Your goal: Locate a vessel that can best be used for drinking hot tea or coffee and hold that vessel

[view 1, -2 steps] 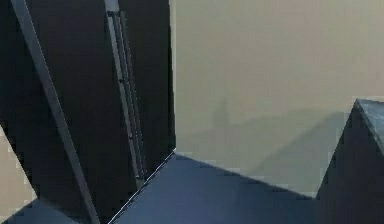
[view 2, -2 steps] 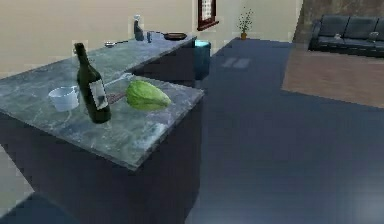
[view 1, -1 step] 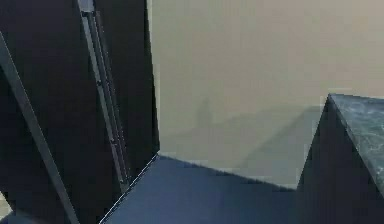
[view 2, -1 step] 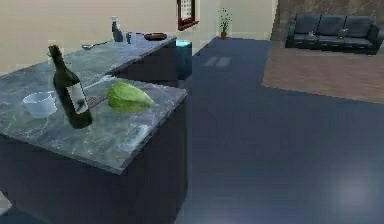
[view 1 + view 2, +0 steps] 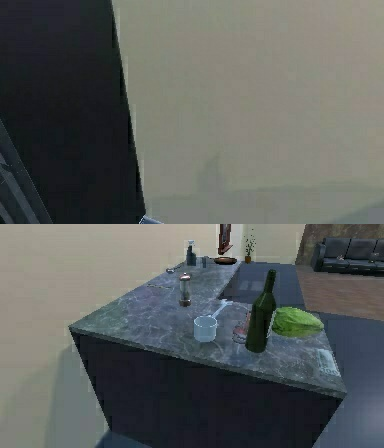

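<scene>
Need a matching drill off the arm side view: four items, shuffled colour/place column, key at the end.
Items:
1. cup
2. bottle
3. lettuce
4. sofa

Descriptions:
A. green and leafy, lying on the counter at the bottle's right
B. tall, dark, standing upright on the counter
C. small, pale blue, on the counter left of the bottle
D. dark, far off in the view's upper right corner

Pairs: 1-C, 2-B, 3-A, 4-D

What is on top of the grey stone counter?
A pale cup, a dark bottle, a green leafy head and a small shaker. The bottle hides part of a flat thing lying by it.
</scene>
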Controlling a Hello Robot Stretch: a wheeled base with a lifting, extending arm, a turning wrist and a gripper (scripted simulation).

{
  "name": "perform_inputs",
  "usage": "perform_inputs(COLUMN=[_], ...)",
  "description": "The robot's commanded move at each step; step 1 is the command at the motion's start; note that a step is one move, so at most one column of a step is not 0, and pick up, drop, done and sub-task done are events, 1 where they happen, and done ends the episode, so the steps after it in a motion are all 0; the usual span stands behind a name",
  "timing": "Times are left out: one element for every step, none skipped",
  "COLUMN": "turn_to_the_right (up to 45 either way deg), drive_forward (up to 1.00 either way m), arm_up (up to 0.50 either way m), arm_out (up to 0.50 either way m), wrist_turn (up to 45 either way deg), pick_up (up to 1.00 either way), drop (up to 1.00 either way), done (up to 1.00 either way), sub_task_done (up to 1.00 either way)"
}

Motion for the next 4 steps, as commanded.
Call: perform_inputs(turn_to_the_right=[0.0, 0.0, 0.0, 0.0], drive_forward=[0.0, 0.0, 0.0, 0.0], arm_up=[0.5, 0.38, 0.0, 0.0], arm_out=[0.0, 0.0, 0.46, 0.0], wrist_turn=[0.0, 0.0, 0.0, 45.0], pick_up=[0.0, 0.0, 0.0, 0.0], drop=[0.0, 0.0, 0.0, 0.0], done=[0.0, 0.0, 0.0, 0.0], sub_task_done=[0.0, 0.0, 0.0, 0.0])
